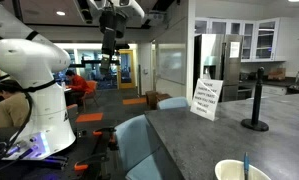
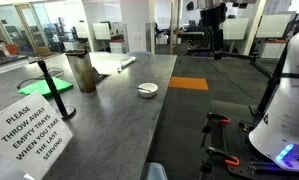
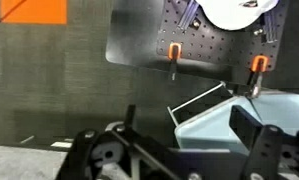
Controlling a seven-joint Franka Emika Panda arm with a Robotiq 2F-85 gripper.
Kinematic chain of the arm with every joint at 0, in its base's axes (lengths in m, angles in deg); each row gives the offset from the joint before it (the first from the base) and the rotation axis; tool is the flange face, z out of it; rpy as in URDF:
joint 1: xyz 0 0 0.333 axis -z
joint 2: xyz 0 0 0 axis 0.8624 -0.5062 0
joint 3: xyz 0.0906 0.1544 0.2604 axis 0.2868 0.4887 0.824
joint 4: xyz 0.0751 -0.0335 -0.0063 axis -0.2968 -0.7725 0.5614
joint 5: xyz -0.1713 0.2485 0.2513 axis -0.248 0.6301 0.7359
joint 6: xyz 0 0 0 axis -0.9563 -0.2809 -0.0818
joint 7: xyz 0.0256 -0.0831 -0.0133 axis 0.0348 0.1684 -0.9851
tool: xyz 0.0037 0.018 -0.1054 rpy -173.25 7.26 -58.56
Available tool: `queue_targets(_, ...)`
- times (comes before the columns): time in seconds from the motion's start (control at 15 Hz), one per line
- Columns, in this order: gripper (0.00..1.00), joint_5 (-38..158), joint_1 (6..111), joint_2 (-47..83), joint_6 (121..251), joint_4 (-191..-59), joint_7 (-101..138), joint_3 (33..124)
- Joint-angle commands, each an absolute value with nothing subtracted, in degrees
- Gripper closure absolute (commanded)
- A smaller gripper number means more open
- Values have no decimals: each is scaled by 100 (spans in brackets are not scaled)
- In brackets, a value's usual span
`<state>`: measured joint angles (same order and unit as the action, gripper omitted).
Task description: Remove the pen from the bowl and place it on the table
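The cream-white bowl [image 1: 239, 172] sits on the dark grey table [image 1: 199, 140] at the bottom right edge of an exterior view. The thin blue-teal pen [image 1: 245, 160] stands up out of it. The bowl [image 2: 147, 90] also shows on the table [image 2: 119, 120] in an exterior view, where the pen shows leaning on the bowl's left rim. My gripper [image 1: 111, 45] hangs high in the air, far from the table and bowl; it also shows at the top of an exterior view [image 2: 211, 35]. In the wrist view the gripper [image 3: 189, 150] is open and empty, above the floor and a pale blue chair [image 3: 214, 125]. Bowl and pen are out of the wrist view.
A paper sign [image 1: 206, 97] and a black post on a round base [image 1: 256, 105] stand on the table. A brown jar [image 2: 84, 72], papers [image 2: 114, 63] and the sign [image 2: 29, 130] show too. Blue chairs [image 1: 144, 145] line the table edge. The white robot base [image 1: 39, 95] stands beside it.
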<state>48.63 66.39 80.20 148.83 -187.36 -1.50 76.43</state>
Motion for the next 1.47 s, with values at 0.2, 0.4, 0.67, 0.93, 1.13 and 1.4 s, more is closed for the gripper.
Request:
queue_targets(0.2,0,4790,6489,8028,14848,-18723,-65,7519)
queue_targets(0.4,0,4790,6489,8028,14848,-18723,-65,7519)
queue_targets(0.67,0,4838,6437,7754,15040,-18573,-55,7500)
queue_targets(0.93,0,4782,6273,6928,15938,-18125,-360,7344)
queue_targets(1.13,0,4723,6146,6055,17145,-17688,-1303,7006)
queue_targets(1.4,0,4879,6114,4727,18077,-16862,-2896,6685)
